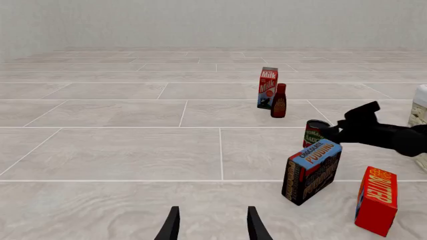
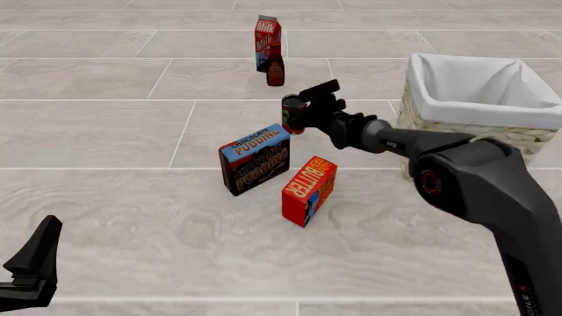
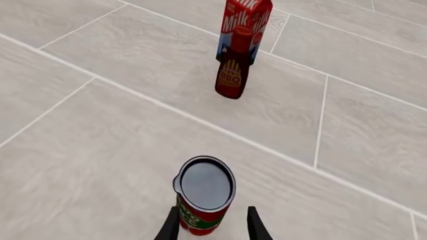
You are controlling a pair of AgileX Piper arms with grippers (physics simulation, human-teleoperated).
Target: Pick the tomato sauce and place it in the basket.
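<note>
Two grippers are seen. Nearest the camera, the left gripper (image 2: 31,263) is parked low at the front-left, fingers spread, nothing between them, well apart from all objects. Next out, the butter box (image 2: 308,190) and the chocolate pudding box (image 2: 255,158) are stood just beside each other. Beyond them, the tomato sauce (image 2: 294,113) is upright on the floor with the right gripper (image 3: 212,225) brought around it; in the right wrist view the fingers are seen flanking the can's lower label, but whether they are pressed on it or only bracketing it cannot be told. The basket (image 2: 527,135) is set to the right, near the arm. Farthest, the BBQ bottle (image 2: 275,70) and the milk carton (image 2: 268,43) are stood together.

Risk judged: grip looks low on a smooth round can, so it could be tipped or slipped if lifted before being fully clamped. The pudding box is close in front of the can and could be knocked on the swing toward the basket.
</note>
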